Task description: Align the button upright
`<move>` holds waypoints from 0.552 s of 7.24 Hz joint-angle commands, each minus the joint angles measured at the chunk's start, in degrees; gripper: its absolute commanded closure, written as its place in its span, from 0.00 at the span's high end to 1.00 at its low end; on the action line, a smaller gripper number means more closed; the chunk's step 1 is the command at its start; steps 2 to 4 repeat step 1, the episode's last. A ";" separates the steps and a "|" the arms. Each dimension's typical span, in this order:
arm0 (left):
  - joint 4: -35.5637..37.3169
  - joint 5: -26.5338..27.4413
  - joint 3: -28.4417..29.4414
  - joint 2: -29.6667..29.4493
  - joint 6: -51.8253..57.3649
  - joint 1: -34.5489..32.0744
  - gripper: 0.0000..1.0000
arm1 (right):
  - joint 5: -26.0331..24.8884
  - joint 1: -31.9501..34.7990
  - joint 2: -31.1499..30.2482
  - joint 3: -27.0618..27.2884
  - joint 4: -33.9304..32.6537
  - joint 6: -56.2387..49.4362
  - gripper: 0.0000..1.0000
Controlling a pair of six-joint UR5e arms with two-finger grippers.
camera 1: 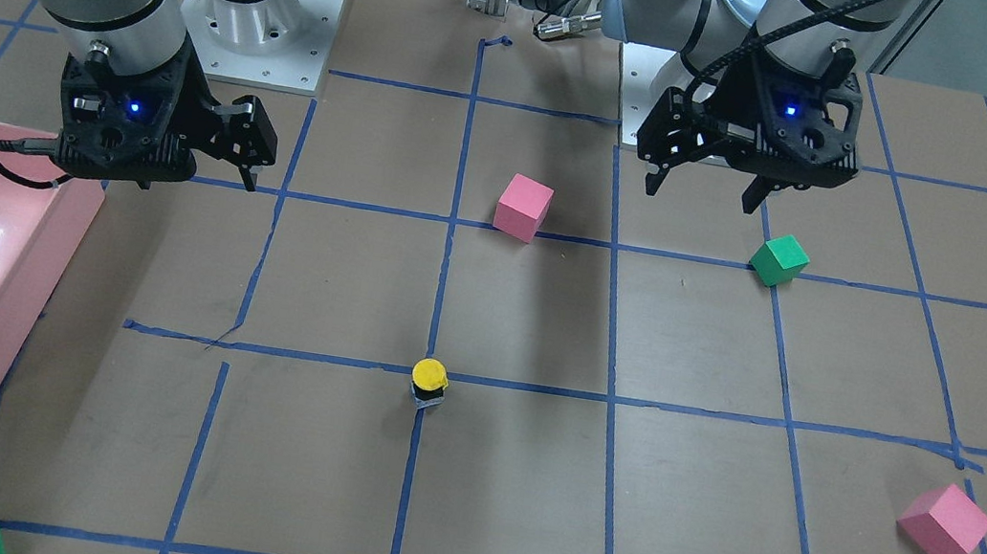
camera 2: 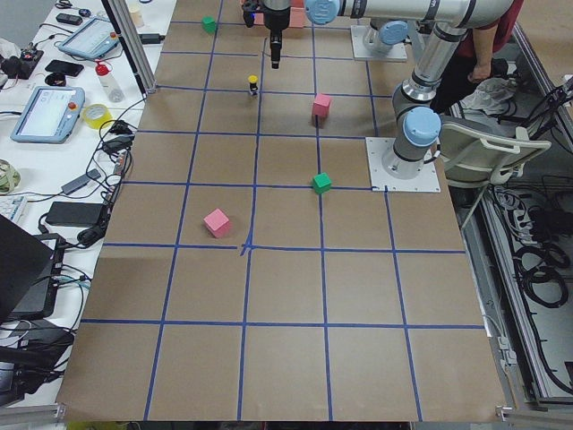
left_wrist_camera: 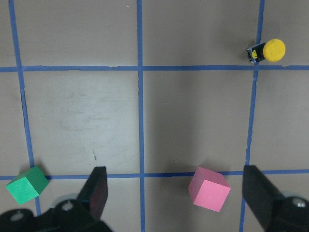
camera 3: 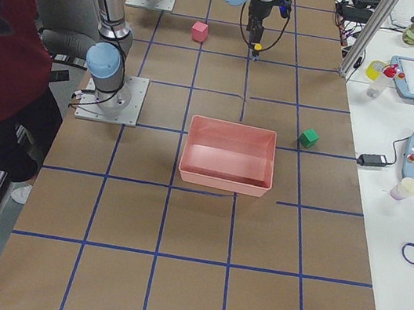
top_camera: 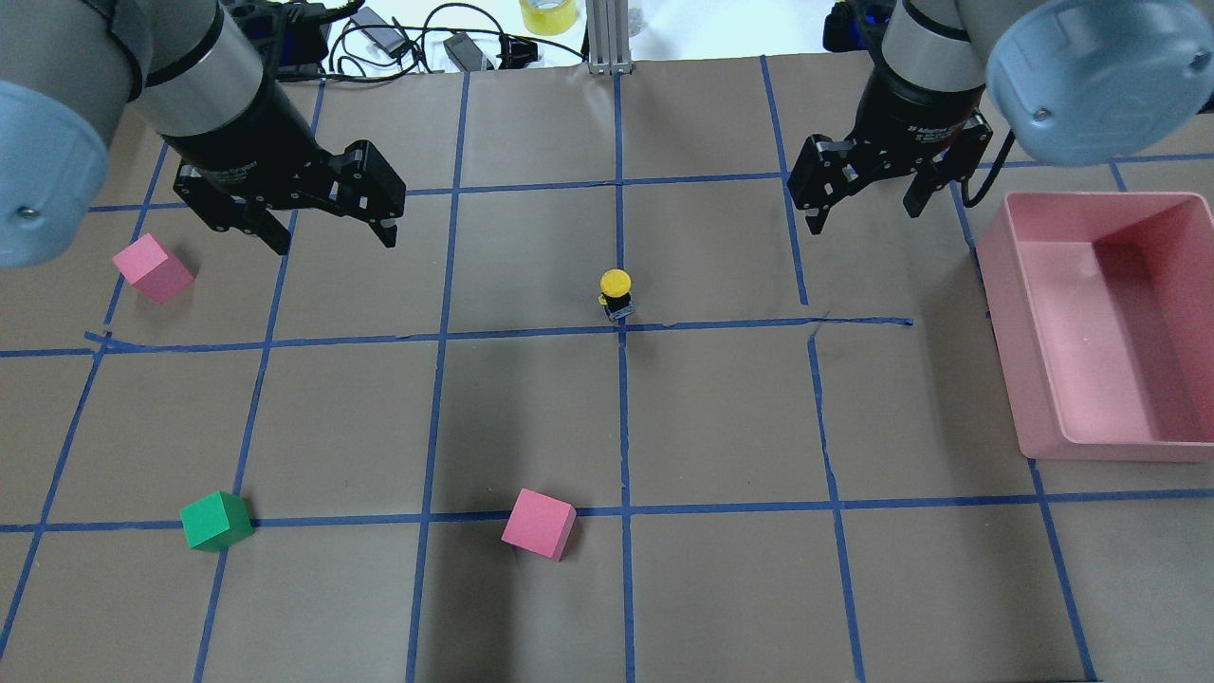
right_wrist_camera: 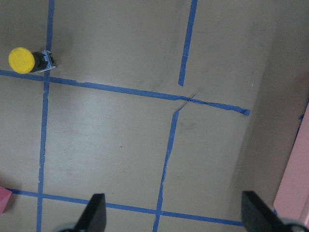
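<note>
We see the button [top_camera: 616,292] standing on its dark body with the yellow cap on top, at a crossing of blue tape lines [top_camera: 531,332] near the middle of the worktop [top_camera: 721,417]. Nothing touches it, so we judge it already upright. Our left tool [top_camera: 334,242] and right tool [top_camera: 865,220] hover well apart from it on either side, both spread and empty. We take this as keeping clear so the button is not knocked over. The pink cube [top_camera: 539,524] lies well away.
</note>
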 commanded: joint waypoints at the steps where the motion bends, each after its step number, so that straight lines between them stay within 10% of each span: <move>1: 0.59 -0.07 -0.23 0.14 0.47 0.48 1.00 | 0.16 0.00 0.00 -0.04 -0.18 -0.16 1.00; 4: 0.59 -0.07 -0.23 0.14 0.47 0.48 1.00 | 0.16 0.00 0.00 -0.04 -0.18 -0.16 1.00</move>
